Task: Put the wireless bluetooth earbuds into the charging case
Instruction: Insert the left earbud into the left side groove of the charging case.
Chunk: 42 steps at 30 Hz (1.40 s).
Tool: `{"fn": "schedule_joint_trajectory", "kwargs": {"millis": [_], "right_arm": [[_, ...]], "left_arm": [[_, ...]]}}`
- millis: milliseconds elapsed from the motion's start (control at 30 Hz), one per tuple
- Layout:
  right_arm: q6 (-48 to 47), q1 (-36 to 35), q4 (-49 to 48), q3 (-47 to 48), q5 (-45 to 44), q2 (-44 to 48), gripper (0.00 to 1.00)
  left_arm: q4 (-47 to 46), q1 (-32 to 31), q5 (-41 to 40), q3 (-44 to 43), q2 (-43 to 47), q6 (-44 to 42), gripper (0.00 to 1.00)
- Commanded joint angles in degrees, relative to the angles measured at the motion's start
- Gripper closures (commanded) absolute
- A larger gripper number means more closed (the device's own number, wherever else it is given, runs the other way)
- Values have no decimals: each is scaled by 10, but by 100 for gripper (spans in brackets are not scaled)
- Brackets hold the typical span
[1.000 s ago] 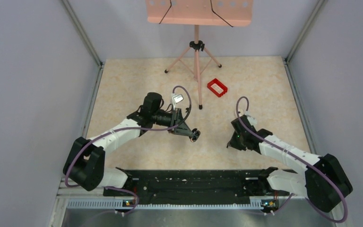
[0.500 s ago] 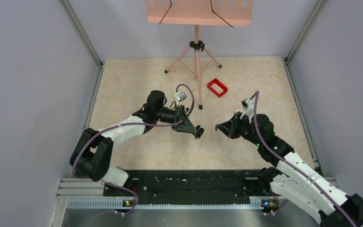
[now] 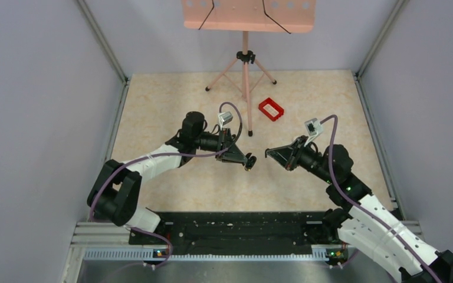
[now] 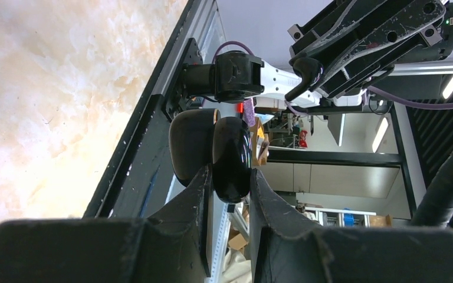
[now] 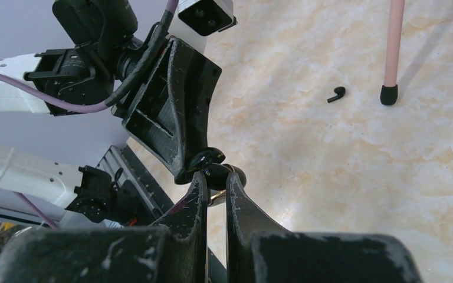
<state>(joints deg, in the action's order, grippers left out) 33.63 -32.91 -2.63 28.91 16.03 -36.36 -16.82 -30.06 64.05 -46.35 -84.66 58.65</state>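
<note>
The right gripper (image 3: 269, 153), pinching one earbud (image 4: 302, 73), had edged closer to the left gripper (image 3: 250, 163), which clamped the open charging case (image 4: 230, 150) above mid-table. A second earbud (image 5: 336, 93) lay toward the far edge, near a stand foot (image 5: 389, 92).

The table (image 3: 171, 106) was cream with soft peach marble swirls. The charging case (image 4: 231, 150) was shiny black. The earbud on the table (image 5: 337, 94) was black, and so was the second earbud (image 4: 302, 72). The little tray (image 3: 271, 109) was bright red. The stand (image 3: 246, 59) was pink with black feet. The left arm (image 3: 147, 168) and right arm (image 3: 383, 227) were white and black, with purple cables (image 3: 328, 168). The walls (image 3: 35, 118) were pale grey-purple.
</note>
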Motion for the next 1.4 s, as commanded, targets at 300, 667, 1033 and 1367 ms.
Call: {"fn": "schedule_joint_trajectory", "kwargs": {"millis": [300,667,1033,1367], "right_arm": [[3,-99,-52,9,-146,27,100],[-19,-166,-109,-2,-221,-7,100],[-6,-192,-140,-15,-299,-10,100],[-17,-199,-138,-34,-298,31,100]], "left_arm": [[-132,0,-20,29,19,82,100],[-292,-1,-31,55,-2,239,100],[-133,0,-165,69,75,148,100],[-96,1,-47,28,62,-6,100]]}}
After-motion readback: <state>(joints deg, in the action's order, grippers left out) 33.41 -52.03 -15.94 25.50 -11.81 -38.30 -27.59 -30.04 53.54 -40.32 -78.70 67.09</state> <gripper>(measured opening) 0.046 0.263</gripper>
